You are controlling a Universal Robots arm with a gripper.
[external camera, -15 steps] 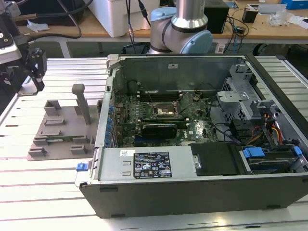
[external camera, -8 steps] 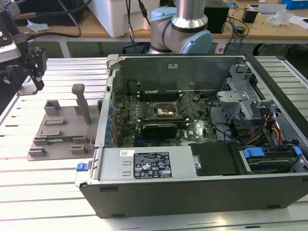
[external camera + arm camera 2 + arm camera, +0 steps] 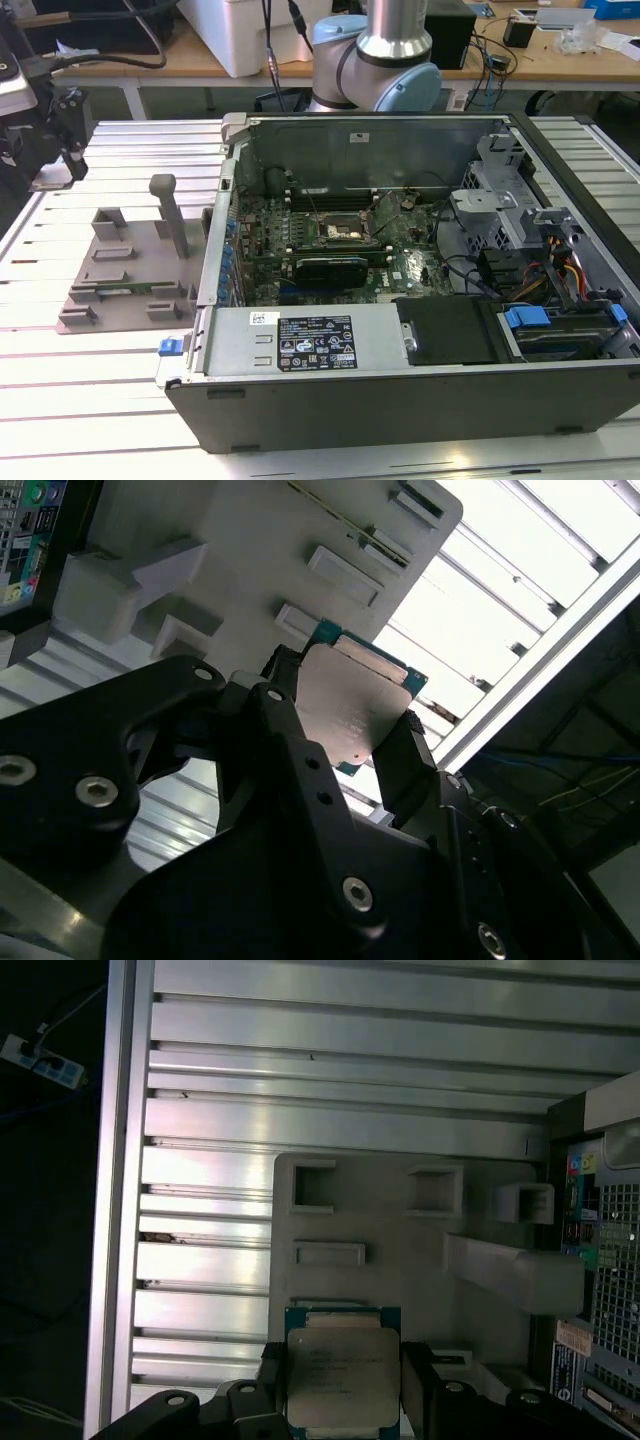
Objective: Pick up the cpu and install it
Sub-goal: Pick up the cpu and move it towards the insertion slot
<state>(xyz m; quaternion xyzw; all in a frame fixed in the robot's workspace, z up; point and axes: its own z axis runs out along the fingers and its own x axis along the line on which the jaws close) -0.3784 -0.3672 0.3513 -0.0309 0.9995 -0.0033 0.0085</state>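
Holding the cpu (image 3: 342, 1375) — silver-grey lid facing the camera in the first wrist view, green rim showing along one edge. Clamped on two opposite edges by the end effector (image 3: 343, 1388), dark fingers (image 3: 415, 1372) drawn in narrow against the chip on either side. Same grip in the second wrist view: cpu (image 3: 355, 715) pinched flat between the fingers (image 3: 402, 755), end effector (image 3: 345, 725) closed down to the chip's width, a small red speck on the metal lid.

Poised over one edge of the grey fixture tray (image 3: 400, 1260), apparently lifted clear of it — hard to judge by how much. Tray (image 3: 230, 540) dotted with raised blocks (image 3: 315, 1188) and shallow rectangular pockets. In the exterior view, a tall post (image 3: 172, 215) standing upright on the fixture tray (image 3: 120, 270).

Under and all around the tray, a slatted aluminium surface (image 3: 100, 380), bright in both wrist views. Just beside the tray, on the exterior view's right of it, an open computer case (image 3: 400, 400) lying on its side, motherboard exposed. Inside the case, well apart from the tray, the square socket (image 3: 345, 232) with its metal frame. Beyond the case, farther again from the tray, the arm (image 3: 385, 45) with its grey and blue joints.
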